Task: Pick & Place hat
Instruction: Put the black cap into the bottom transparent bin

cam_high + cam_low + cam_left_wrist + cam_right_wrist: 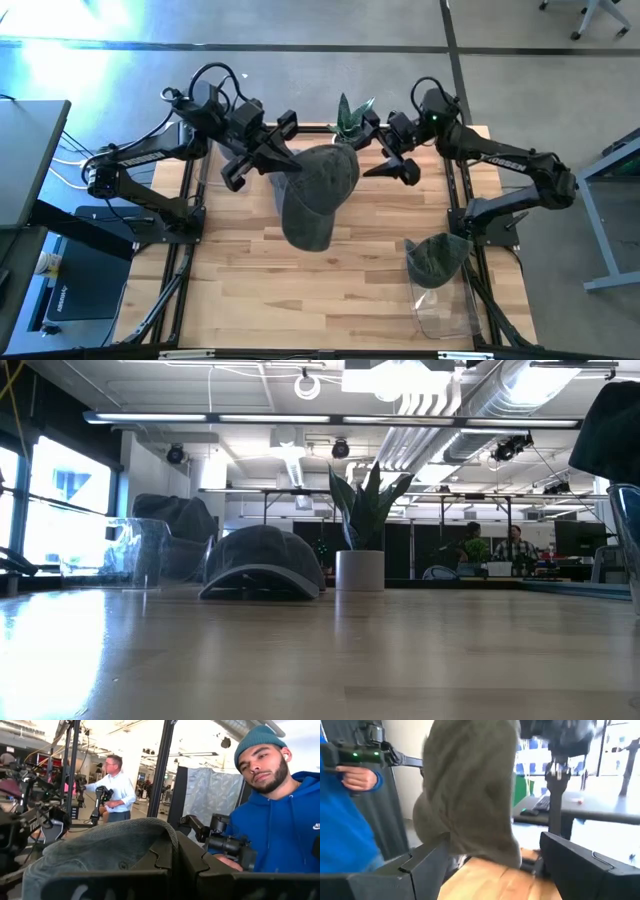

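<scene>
A grey cap (320, 190) hangs in the air over the middle of the table, crown toward the far side and brim (305, 230) toward the near side. My left gripper (275, 160) is on the cap's left side and is shut on it. My right gripper (385, 165) is open just right of the cap. In the right wrist view the cap (470, 795) hangs ahead of my right gripper (492, 862), above the wood, with the fingers spread on either side and not touching it. My left gripper pinches the cap between its two fingers (187, 857) at the edge of the crown (150, 827), on the cap's left side. The fingers come in about level from the table's left. The cap is lifted clear of the table and hangs below and beside the fingers.
A second dark cap (437, 258) lies on a clear container (445, 300) at the near right corner. A potted plant (350, 120) stands at the far edge. The low view shows a grey cap (262, 565) resting brim-down on the table beside the plant pot (360, 570). People stand beyond the table.
</scene>
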